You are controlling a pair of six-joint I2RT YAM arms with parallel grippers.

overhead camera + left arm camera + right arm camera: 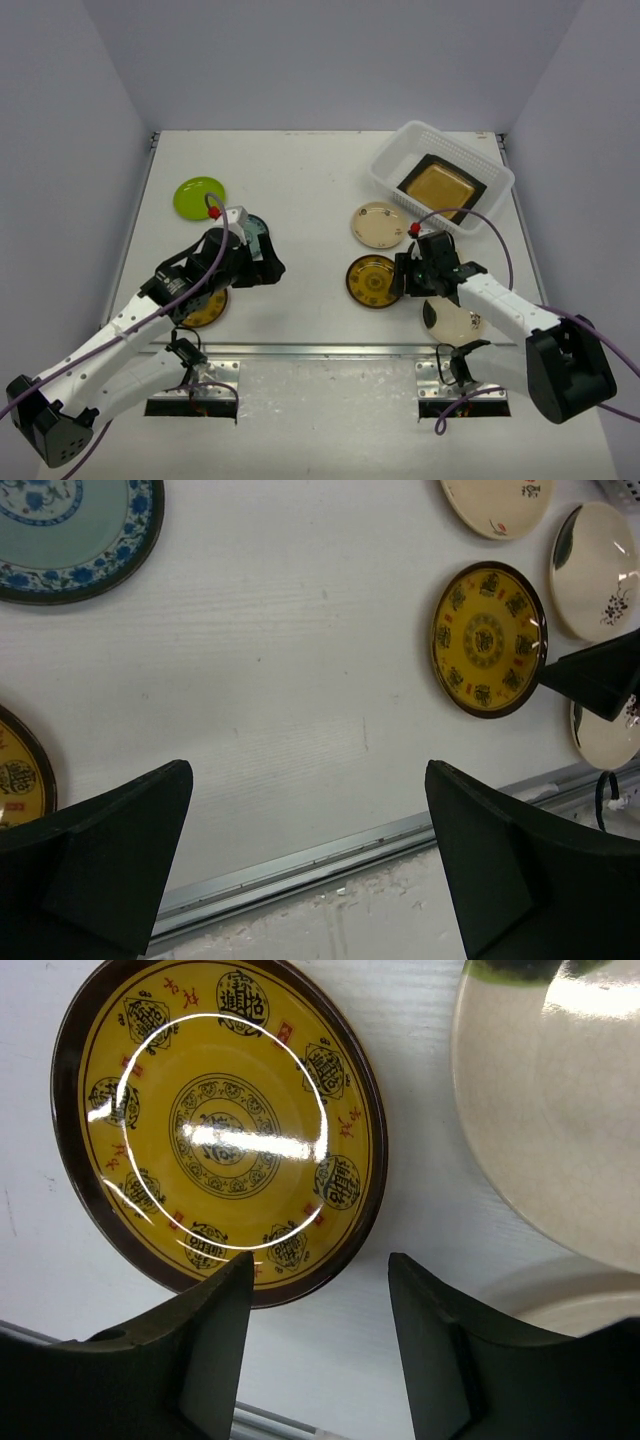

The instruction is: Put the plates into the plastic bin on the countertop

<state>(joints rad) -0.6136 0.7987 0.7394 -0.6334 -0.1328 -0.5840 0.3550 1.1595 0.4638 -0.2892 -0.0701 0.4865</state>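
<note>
Right gripper (320, 1270), fingers apart, faces the rim of the yellow patterned plate (220, 1130) on the table (300, 180), evidently aligned for an edge grasp. Left gripper (308, 775), likewise apart, carries nothing. Plastic bin (392, 160), far right, holds one amber square plate (440, 187).

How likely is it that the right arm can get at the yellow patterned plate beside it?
Probably yes. The right gripper hangs open at the rim of the yellow plate, nothing lies between them, and the cream plate alongside sits clear of it.
</note>
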